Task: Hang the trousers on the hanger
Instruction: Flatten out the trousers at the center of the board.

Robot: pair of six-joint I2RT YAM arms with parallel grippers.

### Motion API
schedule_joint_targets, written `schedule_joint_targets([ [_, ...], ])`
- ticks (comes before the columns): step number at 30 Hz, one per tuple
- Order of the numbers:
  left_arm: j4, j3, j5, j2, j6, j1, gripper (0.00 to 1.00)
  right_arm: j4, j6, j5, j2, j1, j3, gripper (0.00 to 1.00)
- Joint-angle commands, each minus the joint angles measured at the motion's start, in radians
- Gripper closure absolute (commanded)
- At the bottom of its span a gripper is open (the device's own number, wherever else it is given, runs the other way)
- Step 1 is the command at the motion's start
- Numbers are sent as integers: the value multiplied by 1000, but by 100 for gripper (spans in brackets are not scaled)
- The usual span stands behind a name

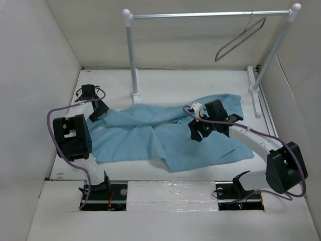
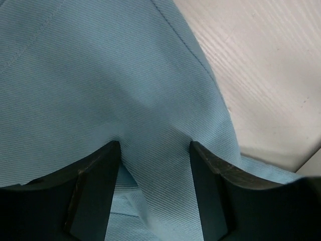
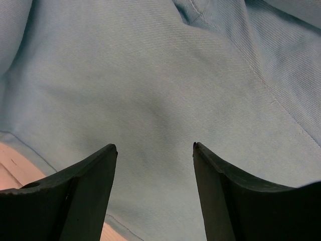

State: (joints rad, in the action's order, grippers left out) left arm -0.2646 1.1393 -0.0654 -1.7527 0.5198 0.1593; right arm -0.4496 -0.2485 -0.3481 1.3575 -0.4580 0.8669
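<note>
The trousers [image 1: 165, 135] lie spread on the table [image 1: 200, 83], long axis left to right; left gripper [image 2: 154, 145] at their left end, fold bunched between half-parted jaws, grip uncertain; right gripper [image 3: 154, 146] parted above mid-cloth, nearer the hanger [image 1: 239, 40] on the far-right rail [image 1: 200, 15]

Trousers [image 1: 165, 135]: soft woven cloth, matt, with a fine diagonal rib and stitched seams. Hanger [image 1: 241, 39]: thin bare metal wire, dull grey. Rack bar [image 1: 210, 15]: smooth metal with a silvery sheen; its posts [image 1: 131, 55] are smooth, white and plastic-looking. Table [image 1: 200, 83]: white, matt, faintly grained like painted wood. Fingers [image 2: 95, 196]: black matt plastic. Cable [image 1: 48, 119]: smooth purple sheath
</note>
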Motion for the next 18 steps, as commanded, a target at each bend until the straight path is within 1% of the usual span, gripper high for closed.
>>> schedule_joint_targets([
  [1, 7, -30, -31, 1, -21, 3, 46, -11, -20, -14, -37, 2, 34, 32],
  [2, 10, -39, -49, -26, -23, 3, 51, -9, -20, -25, -40, 2, 40, 32],
  [3, 18, -39, -50, -27, -27, 3, 51, -9, -20, -25, -40, 2, 40, 32],
  [4, 19, -45, -56, -33, -27, 3, 62, -8, -23, -31, -41, 2, 41, 32],
  [5, 18, -55, -98, -39, -26, 3, 100, -11, -23, -37, -38, 2, 47, 32],
  [7, 8, -59, -137, -30, -11, 3, 100, -20, -21, -34, -41, 2, 52, 32],
  [10, 30, -61, -158, 45, -7, 3, 100, -14, -14, -34, -58, 2, 40, 32],
  [11, 34, -47, -159, 88, -4, 3, 93, -15, -12, -37, -58, 2, 38, 32],
  [12, 36, -17, -160, 114, 3, 3, 74, -14, -12, -40, -58, 2, 32, 32],
  [13, 34, -16, -160, 114, 3, 3, 74, -11, -14, -40, -55, 2, 29, 32],
  [14, 30, 12, -162, 122, 12, 3, 58, -11, -14, -45, -54, -7, 26, 32],
  [16, 34, 36, -163, 116, 17, 3, 46, -6, -9, -45, -46, -17, 21, 32],
  [17, 36, 60, -166, 90, 17, 3, 37, -5, -9, -43, -43, -18, 21, 32],
  [18, 28, 75, -171, 70, 17, 3, 34, -1, -9, -42, -41, -18, 21, 32],
])
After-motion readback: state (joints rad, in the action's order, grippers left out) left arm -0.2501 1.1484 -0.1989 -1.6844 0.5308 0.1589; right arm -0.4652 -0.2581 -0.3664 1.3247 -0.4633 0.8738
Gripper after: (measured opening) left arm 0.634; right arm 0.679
